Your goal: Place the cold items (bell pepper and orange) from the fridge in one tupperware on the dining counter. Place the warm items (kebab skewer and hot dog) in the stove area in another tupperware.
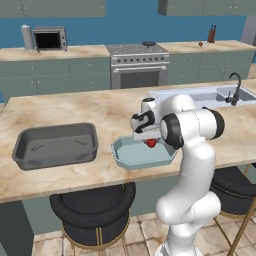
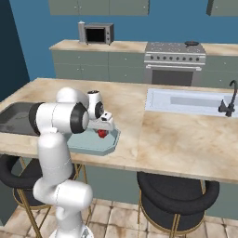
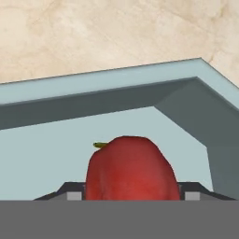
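Hanging low over the light blue tupperware (image 1: 131,161) on the dining counter (image 1: 75,107), gripper (image 1: 150,142) pointed down into it. Red bell pepper (image 3: 131,170) seen between the two dark fingertips (image 3: 70,193) in the hand view, green stem at its upper left, filling the gap between the tips. Jaws apart to the pepper's width and apparently closed on it; contact at the pads hidden by the lower edge of that view. Whether the pepper rests on the tupperware floor or is clear of it: cannot tell. From both base views, pepper visible as a red spot directly beneath the hand, inside the tupperware outline.

Second container, dark grey tupperware (image 1: 55,146), lying on the same counter to the left of the blue one, apart from it. Sink (image 1: 200,95) with black faucet (image 1: 235,90) set in the counter to the right. Stove (image 1: 139,64) and microwave (image 1: 50,38) along the back wall. Black stools (image 1: 92,207) tucked under the counter's near edge.
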